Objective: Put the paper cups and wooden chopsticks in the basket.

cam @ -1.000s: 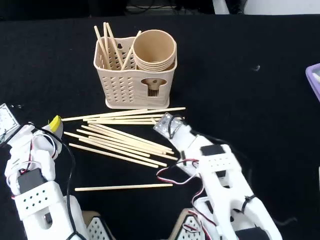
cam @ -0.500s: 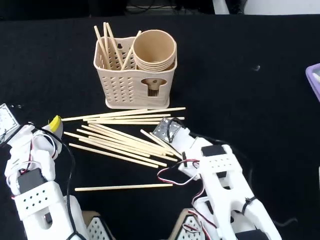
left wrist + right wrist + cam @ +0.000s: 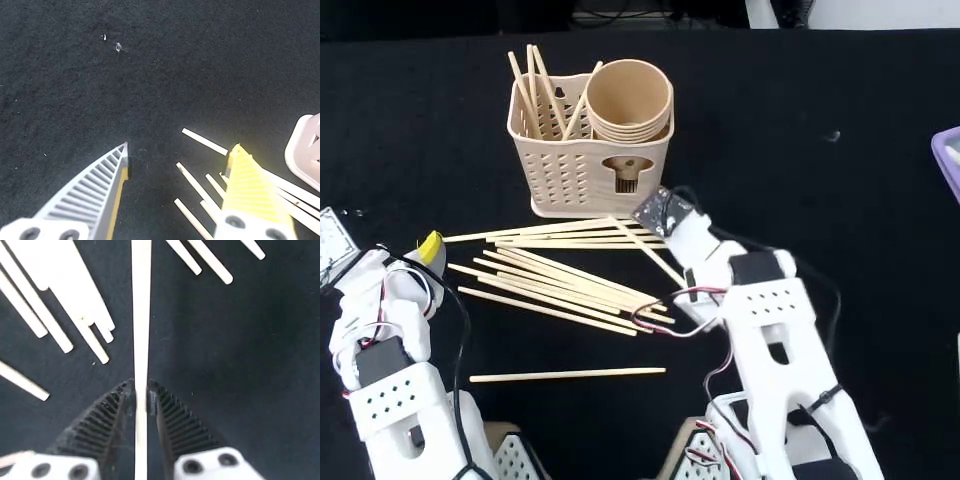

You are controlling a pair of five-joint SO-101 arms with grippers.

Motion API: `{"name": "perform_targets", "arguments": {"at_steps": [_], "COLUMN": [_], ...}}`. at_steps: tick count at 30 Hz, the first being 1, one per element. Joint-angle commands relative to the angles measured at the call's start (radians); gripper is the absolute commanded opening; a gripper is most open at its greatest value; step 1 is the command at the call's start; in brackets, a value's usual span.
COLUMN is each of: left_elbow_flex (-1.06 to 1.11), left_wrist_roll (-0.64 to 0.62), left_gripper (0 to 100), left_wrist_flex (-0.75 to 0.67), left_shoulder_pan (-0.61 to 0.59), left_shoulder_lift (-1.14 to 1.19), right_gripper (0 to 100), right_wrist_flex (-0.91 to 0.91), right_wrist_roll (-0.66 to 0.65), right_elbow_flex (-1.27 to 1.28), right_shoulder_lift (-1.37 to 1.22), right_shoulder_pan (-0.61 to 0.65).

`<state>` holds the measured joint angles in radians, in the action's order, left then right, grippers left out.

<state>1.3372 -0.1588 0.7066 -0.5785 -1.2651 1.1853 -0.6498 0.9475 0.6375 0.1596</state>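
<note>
**One chopstick leaves the pile in the right gripper**

A second ago the right gripper was low at the end of the loose sticks. It now sits nearer the basket, clamped on a single chopstick. That stick has come away from the rest and slants across them, one tip pointing toward the basket. The arm behind the gripper has swung forward and stands more upright.
</note>
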Motion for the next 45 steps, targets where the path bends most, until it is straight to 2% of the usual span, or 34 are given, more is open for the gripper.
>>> {"name": "perform_targets", "arguments": {"at_steps": [1, 7, 12, 16, 19, 23, 26, 34, 41, 45], "left_elbow_flex": [-0.033, -0.033, -0.031, -0.03, -0.03, -0.03, -0.028, -0.028, -0.028, -0.03], "left_wrist_roll": [-0.003, -0.003, -0.003, -0.003, -0.003, -0.003, -0.003, -0.003, -0.003, -0.003], "left_gripper": [31, 31, 31, 31, 31, 31, 31, 31, 31, 31], "left_wrist_flex": [-0.021, -0.021, -0.021, -0.021, -0.021, -0.021, -0.021, -0.021, -0.021, -0.021], "left_shoulder_pan": [0.008, 0.008, 0.008, 0.008, 0.008, 0.008, 0.008, 0.008, 0.008, 0.008], "left_shoulder_lift": [-0.015, -0.015, -0.015, -0.015, -0.015, -0.015, -0.015, -0.015, -0.015, -0.015], "right_gripper": [1.0, 1.0, 1.0, 1.0, 1.0, 1.0, 1.0, 1.0, 1.0, 1.0], "right_wrist_flex": [0.055, 0.009, -0.077, 0.081, 0.23, 0.265, 0.109, -0.531, -1.02, -1.2], "right_wrist_roll": [0.011, 0.0, 0.043, 0.068, 0.147, 0.218, 0.285, 0.402, 0.479, 0.529], "right_elbow_flex": [-0.093, 0.033, 0.094, -0.053, -0.219, -0.412, -0.461, -0.3, -0.314, -0.452], "right_shoulder_lift": [0.021, 0.016, 0.021, 0.079, 0.186, 0.338, 0.406, 0.348, 0.12, -0.09], "right_shoulder_pan": [0.015, 0.137, 0.144, 0.219, 0.342, 0.493, 0.509, 0.511, 0.509, 0.474]}}
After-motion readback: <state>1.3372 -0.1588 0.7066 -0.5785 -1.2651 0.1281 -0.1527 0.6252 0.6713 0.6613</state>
